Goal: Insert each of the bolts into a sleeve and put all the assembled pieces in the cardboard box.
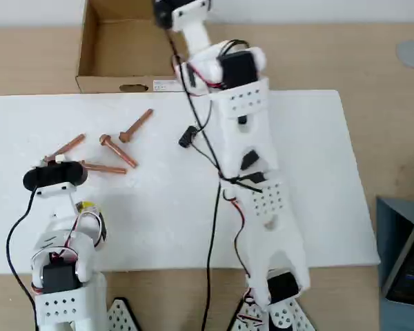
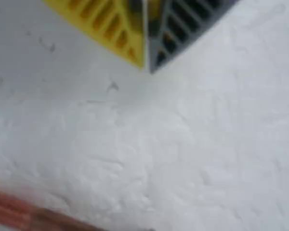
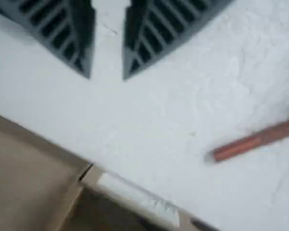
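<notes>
Several copper bolts lie loose on the white mat [image 1: 159, 207]: one [image 1: 136, 125] nearest the box, one [image 1: 117, 150], one [image 1: 65, 148] and one [image 1: 103, 167]. The cardboard box [image 1: 117, 84] stands open at the mat's far edge. My left gripper [image 2: 145, 55] is shut with nothing in it, its yellow and dark fingers meeting just above the mat; in the high view this left gripper [image 1: 55, 174] hangs beside the bolts, and a bolt shaft [image 2: 29, 216] lies close by. My right gripper [image 3: 107, 72] is open over the mat near the box wall [image 3: 33, 192], with a bolt [image 3: 260, 139] lying apart from it.
The right arm [image 1: 252, 158] stretches across the middle of the mat toward the box. A white label [image 3: 135, 197] sits on the box's front wall. A dark device [image 1: 407, 269] lies at the table's right edge. Bare wooden table [image 1: 386, 124] surrounds the mat.
</notes>
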### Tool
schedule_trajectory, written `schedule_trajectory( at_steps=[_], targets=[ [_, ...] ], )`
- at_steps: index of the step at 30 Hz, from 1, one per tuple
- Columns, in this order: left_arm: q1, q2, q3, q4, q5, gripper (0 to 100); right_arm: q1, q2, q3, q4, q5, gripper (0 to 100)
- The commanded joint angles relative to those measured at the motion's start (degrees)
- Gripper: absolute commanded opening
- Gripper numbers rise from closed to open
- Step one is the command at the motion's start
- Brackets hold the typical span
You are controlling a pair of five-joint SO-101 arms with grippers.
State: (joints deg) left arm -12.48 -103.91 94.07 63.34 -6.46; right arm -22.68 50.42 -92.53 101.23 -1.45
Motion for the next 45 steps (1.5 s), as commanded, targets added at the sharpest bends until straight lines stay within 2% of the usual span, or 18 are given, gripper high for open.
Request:
schedule_trajectory(
  at_steps=[1, 5, 9, 15, 21, 27, 34, 45],
  targets=[
    [-0.26, -0.48, -0.26, -1.32, -0.35, 0, 1.36, -7.96, 3.03, 1.23, -0.88, 4.4],
    [-0.26, -0.48, -0.26, -1.32, -0.35, 0, 1.71, -16.66, 13.85, 1.32, -0.97, 4.4],
    [-0.26, -0.48, -0.26, -1.32, -0.35, 0, 1.45, -27.21, 30.02, 1.23, -5.63, 4.4],
    [-0.35, -0.48, -0.26, -1.32, -0.35, 0, 1.54, -36.26, 53.23, 1.14, -16.09, 4.4],
    [-0.44, -0.48, -0.26, -1.32, -0.35, 0, 1.1, -34.59, 64.48, 0.26, -26.64, 4.7],
    [-0.53, -0.48, -0.26, -1.32, -0.35, 0, 0.57, -27.56, 64.57, -2.55, -29.71, 5.0],
    [-0.53, -0.48, -0.26, -1.32, -0.35, 0, -2.95, -19.74, 56.57, -3.78, -29.71, 18.8],
    [-0.53, -0.48, -0.18, -1.32, -0.35, 0, -7.52, -5.23, 37.23, -3.78, -29.71, 19.3]
  ],
)
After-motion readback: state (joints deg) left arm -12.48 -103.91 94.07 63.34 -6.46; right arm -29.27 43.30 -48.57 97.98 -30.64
